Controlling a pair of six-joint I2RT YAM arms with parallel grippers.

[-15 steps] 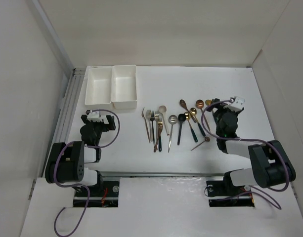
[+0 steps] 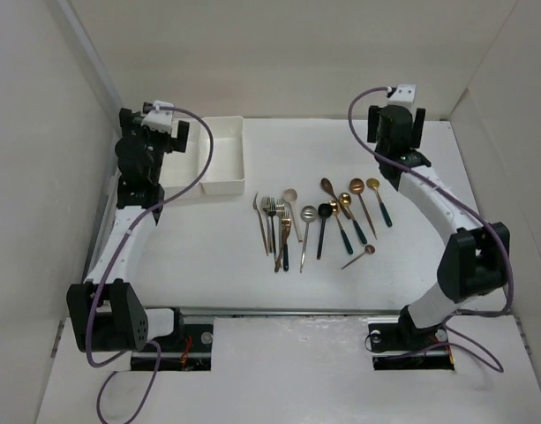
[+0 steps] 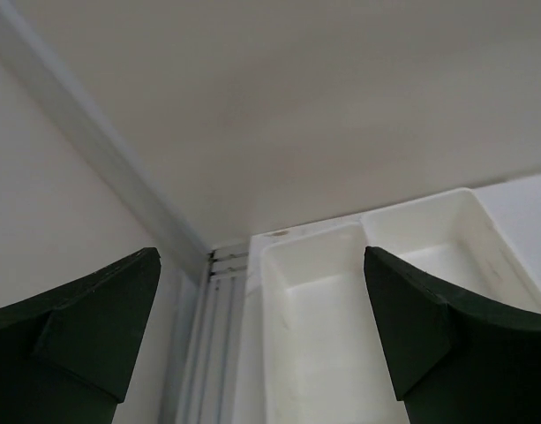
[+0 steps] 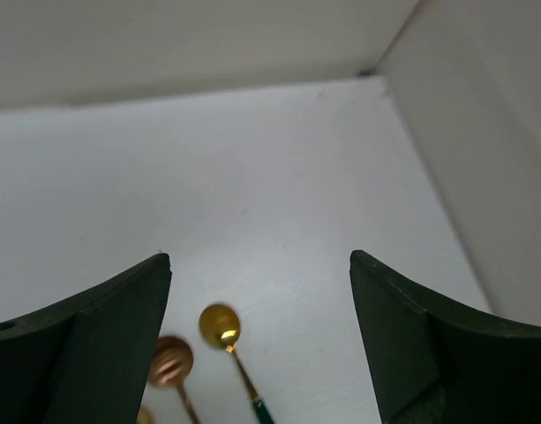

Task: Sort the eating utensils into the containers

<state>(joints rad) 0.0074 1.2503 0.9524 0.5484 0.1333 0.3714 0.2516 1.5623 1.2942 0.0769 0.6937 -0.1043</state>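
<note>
The eating utensils (image 2: pixel 319 221), spoons and forks in silver, gold, copper and black, lie in a loose row mid-table. The two joined white containers (image 2: pixel 226 184) stand at the far left. My left gripper (image 2: pixel 145 148) is raised over the left container, open and empty. In the left wrist view (image 3: pixel 261 291) both containers (image 3: pixel 363 240) lie below the spread jaws. My right gripper (image 2: pixel 395 141) is raised at the far right, open and empty (image 4: pixel 259 269). Below it lie a gold spoon (image 4: pixel 219 325) and a copper spoon (image 4: pixel 170 359).
White walls enclose the table on the left, back and right. A metal rail (image 2: pixel 120 190) runs along the left edge beside the containers and also shows in the left wrist view (image 3: pixel 219 291). The right wall (image 4: pixel 482 177) is close to my right gripper.
Both arms have risen from folded poses near their bases and reached toward the far side: left over the containers, right above the far right spoons. The utensils have not moved.
</note>
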